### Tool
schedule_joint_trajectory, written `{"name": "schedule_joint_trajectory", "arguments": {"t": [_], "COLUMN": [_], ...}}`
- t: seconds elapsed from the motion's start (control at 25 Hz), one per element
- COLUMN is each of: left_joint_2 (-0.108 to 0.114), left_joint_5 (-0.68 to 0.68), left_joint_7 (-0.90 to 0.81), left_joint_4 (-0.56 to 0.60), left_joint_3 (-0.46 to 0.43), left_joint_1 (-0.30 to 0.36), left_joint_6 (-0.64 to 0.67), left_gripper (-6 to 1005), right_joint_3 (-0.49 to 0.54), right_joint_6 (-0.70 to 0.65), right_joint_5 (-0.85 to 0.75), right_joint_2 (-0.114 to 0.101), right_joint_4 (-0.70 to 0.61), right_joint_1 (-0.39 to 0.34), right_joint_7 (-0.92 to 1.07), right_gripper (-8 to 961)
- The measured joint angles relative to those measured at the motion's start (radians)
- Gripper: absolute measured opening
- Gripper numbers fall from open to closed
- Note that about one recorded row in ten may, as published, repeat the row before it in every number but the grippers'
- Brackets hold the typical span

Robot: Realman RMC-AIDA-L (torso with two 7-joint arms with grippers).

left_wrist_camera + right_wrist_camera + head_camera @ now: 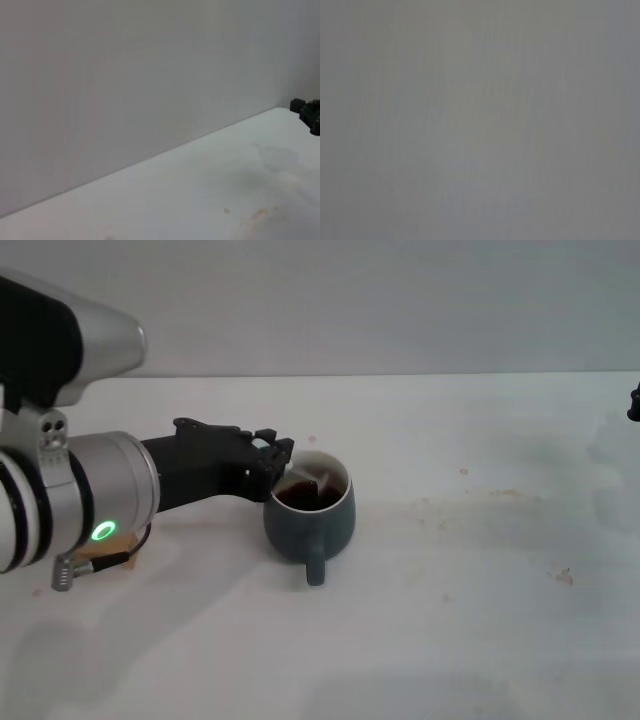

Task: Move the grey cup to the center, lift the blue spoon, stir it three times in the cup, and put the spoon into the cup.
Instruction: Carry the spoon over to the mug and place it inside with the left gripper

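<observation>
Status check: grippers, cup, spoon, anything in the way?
Left gripper at grey cup rim. Right gripper parked at table's far right edge. Spoon not identifiable. No visible obstruction.

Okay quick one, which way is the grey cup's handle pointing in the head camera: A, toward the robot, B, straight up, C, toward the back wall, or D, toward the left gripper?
A: in the head view the grey cup stands upright with its handle sticking out of its near side, toward the robot, while the left gripper is at the far-left rim.
</observation>
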Motion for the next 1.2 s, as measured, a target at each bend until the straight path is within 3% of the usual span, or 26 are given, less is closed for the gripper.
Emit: {"name": "schedule_joint_trajectory", "arguments": {"t": [0.28, 0.36, 0.72, 1.2], "left_joint_2": [0.001, 0.000, 0.000, 0.002], "left_joint_5": [0.001, -0.002, -0.012, -0.012], "left_joint_7": [0.017, 0.043, 0.081, 0.120], "left_joint_4": [0.113, 0.207, 0.333, 0.324], "left_joint_3": [-0.004, -0.008, -0.038, -0.096], "left_joint_1": [-0.065, -0.116, -0.195, -0.174], "left_joint_6": [0.032, 0.068, 0.092, 0.027], "left_gripper": [168, 168, 170, 173], "right_joint_3": [0.000, 0.000, -0.002, -0.007], "right_joint_6": [-0.004, -0.008, -0.015, -0.013], "right_joint_5": [-0.017, -0.021, -0.021, -0.021], "right_joint_2": [0.005, 0.007, 0.010, 0.009], "right_joint_4": [0.001, 0.002, 0.004, 0.017], "right_joint_1": [-0.017, -0.027, -0.052, -0.046], "right_joint_7": [0.000, 0.000, 0.000, 0.000], "right_gripper": [29, 29, 29, 29]}}
